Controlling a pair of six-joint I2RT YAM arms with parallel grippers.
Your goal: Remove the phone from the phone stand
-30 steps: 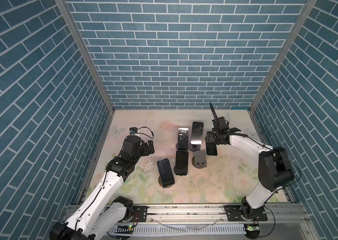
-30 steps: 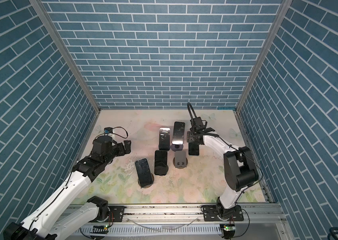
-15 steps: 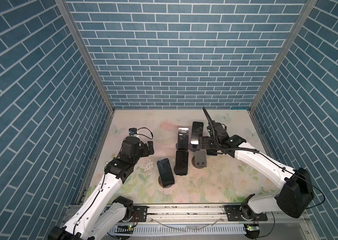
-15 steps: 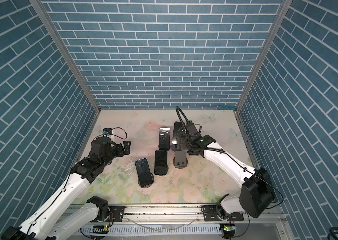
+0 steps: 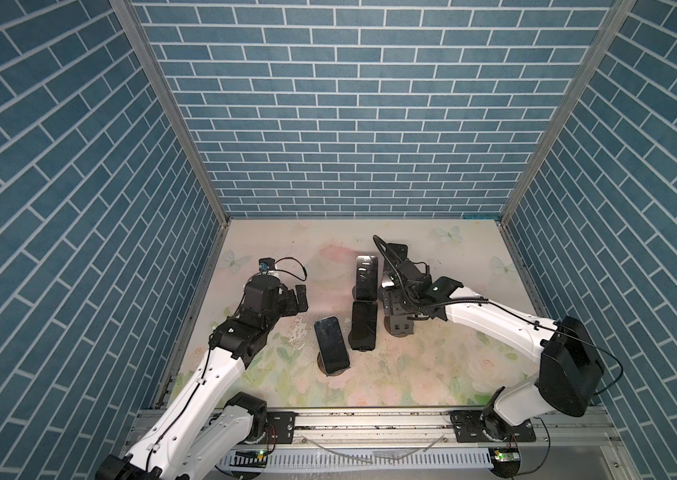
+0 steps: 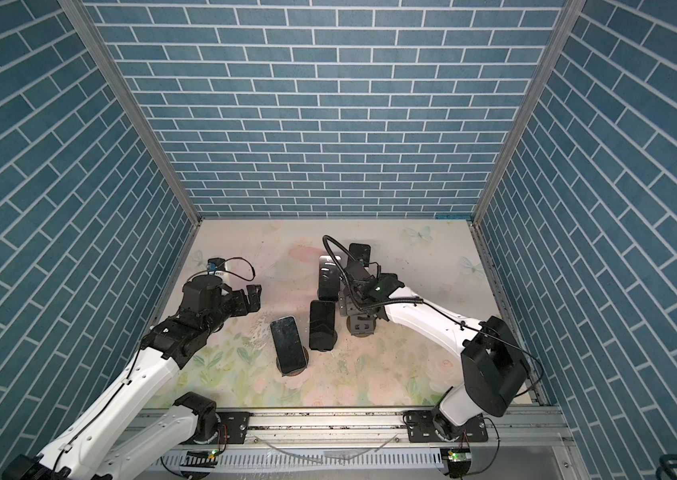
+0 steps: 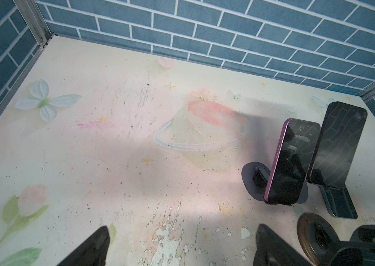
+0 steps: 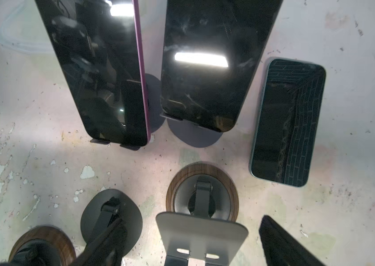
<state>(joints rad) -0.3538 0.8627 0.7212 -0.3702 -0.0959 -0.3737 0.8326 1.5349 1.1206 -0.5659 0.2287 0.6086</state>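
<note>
The right arm (image 5: 494, 323) stretches out low; the right gripper (image 8: 191, 222) hangs over the empty phone stand (image 8: 201, 239), jaws wide apart, gripping nothing. The phone (image 8: 287, 122) lies flat on the table (image 8: 354, 161) just beside this stand. The left gripper (image 5: 301, 300) (arm bent, well apart from the stand) is spread wide, empty.

Likely robot lab, brick-print enclosure (image 5: 349, 124), mounting rail (image 5: 370, 424)

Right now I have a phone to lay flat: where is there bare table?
Free: back-left table, between left wall and purple phone; the front strip by the rail. Crowded: the centre, packed with phones and stands.
</note>
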